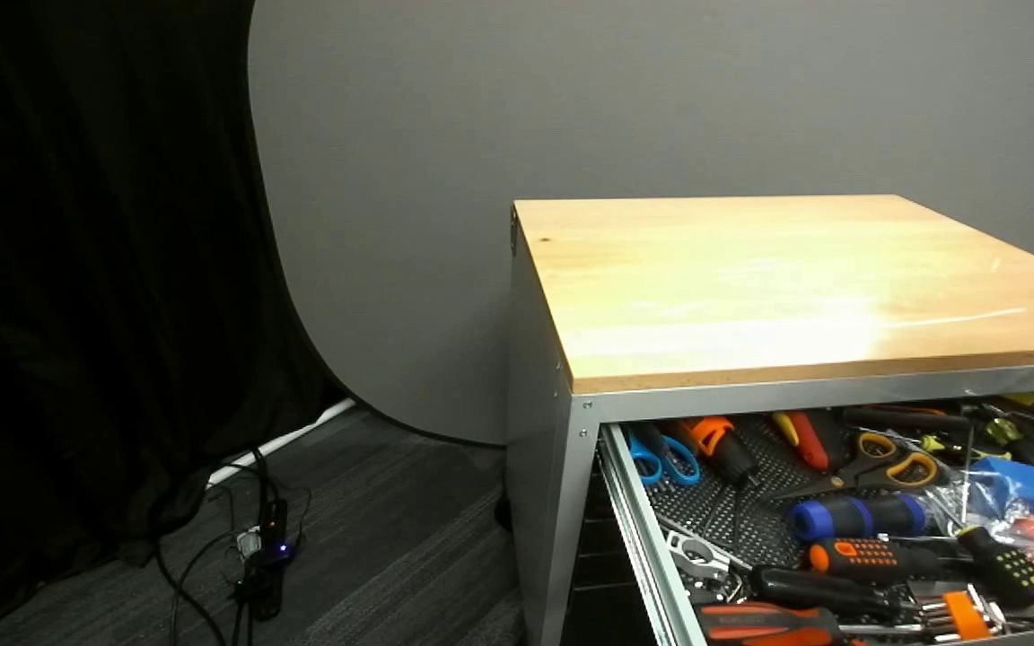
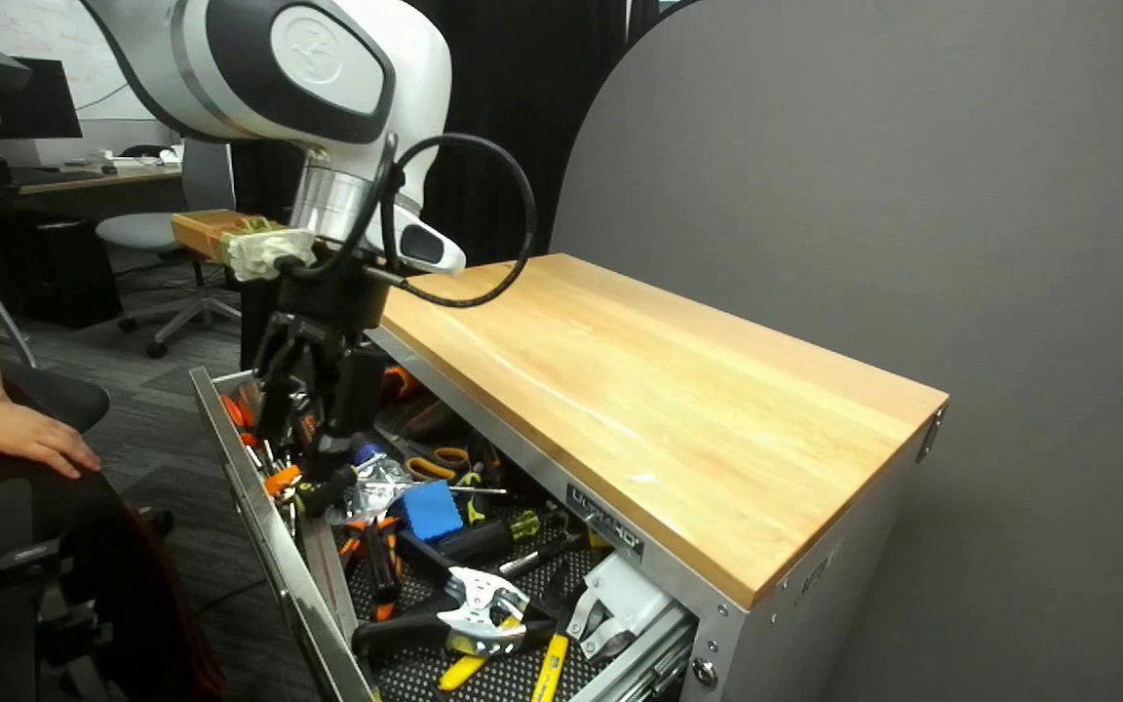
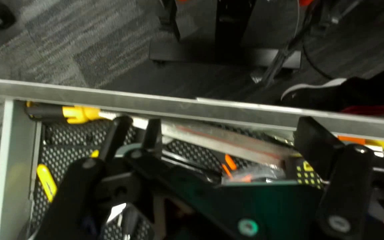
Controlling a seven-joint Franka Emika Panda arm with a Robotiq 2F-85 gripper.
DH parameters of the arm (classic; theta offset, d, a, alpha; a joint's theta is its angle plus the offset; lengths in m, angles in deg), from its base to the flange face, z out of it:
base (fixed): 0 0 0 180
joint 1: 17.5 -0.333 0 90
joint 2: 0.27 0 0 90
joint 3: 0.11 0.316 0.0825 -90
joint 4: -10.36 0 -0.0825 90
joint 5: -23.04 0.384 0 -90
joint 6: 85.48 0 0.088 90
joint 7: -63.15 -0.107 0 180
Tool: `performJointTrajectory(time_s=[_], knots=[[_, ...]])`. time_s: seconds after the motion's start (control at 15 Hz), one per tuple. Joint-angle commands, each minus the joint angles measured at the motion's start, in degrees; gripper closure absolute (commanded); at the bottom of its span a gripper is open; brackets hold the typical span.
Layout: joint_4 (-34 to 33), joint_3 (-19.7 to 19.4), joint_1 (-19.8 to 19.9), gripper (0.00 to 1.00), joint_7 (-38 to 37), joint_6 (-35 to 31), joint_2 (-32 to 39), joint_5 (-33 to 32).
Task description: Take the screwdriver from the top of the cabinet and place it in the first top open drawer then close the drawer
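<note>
In an exterior view, the likely stubby screwdriver (image 1: pixel 1011 567) lies slantwise inside the open drawer (image 1: pixel 650 538). In an exterior view, the fingers (image 2: pixel 355 390) hang above it. Wrist view: fingers wide apart, drawer front (image 3: pixel 178 108) beyond them, presumably to be cleared before closing.

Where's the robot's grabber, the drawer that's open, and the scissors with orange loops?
Gripper (image 2: pixel 301 439): in an exterior view, midway between its fingertips.
Top drawer (image 3: pixel 145 105): in the wrist view, on its front panel.
Orange-looped scissors (image 1: pixel 862 464): in an exterior view, dark part beside the loops.
</note>
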Motion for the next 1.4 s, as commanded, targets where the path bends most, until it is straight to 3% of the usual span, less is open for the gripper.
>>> performJointTrajectory(time_s=[0.0,0.27,0.33,0.47,1.0,1.33], knots=[[-0.2,-0.7,2.1,0.00,2.9,8.5,1.4,-0.6],[0.4,-1.4,3.2,0.00,2.6,12.5,5.3,-2.8],[0.7,-1.5,3.4,0.25,2.5,12.1,6.3,-3.2],[0.9,-1.9,3.2,0.34,-0.5,10.6,8.6,-4.7],[1.5,-2.5,2.8,0.98,-11.8,-2.4,10.2,-2.0],[2.9,-4.0,0.6,1.00,-24.9,-13.8,10.1,-4.6]])
